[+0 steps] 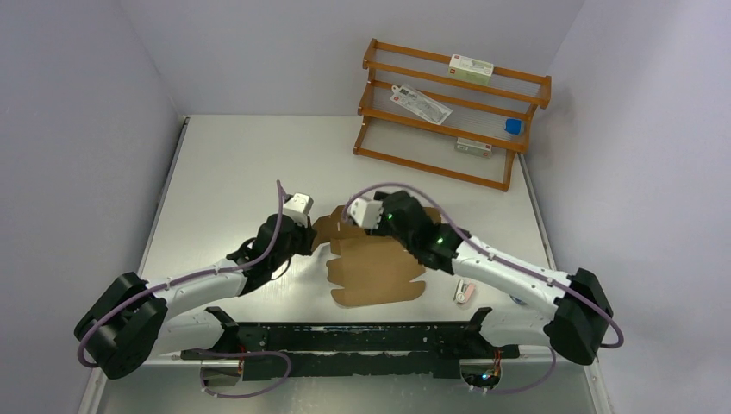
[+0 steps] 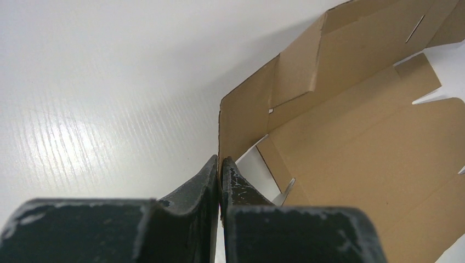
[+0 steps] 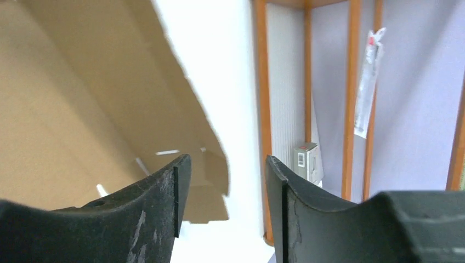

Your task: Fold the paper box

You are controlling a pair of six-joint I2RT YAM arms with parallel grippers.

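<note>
The paper box [image 1: 379, 272] is a brown cardboard sheet, partly folded, lying on the table between my two arms. Its back wall stands upright [image 2: 241, 118], and the inner panels and slots [image 2: 356, 142] spread out to the right. My left gripper [image 2: 220, 161] is shut on the edge of an upright left flap; from above it [image 1: 314, 235] sits at the box's left corner. My right gripper [image 3: 227, 161] is open with nothing between its fingers. It hovers over the back edge of the box [image 3: 82, 98], near the middle of the top view [image 1: 385, 210].
A wooden rack [image 1: 448, 112] stands at the back right and holds small packets; its orange bars [image 3: 262, 109] and a small white carton [image 3: 306, 159] show past the right fingers. A small pink-and-white object [image 1: 465, 291] lies on the table right of the box.
</note>
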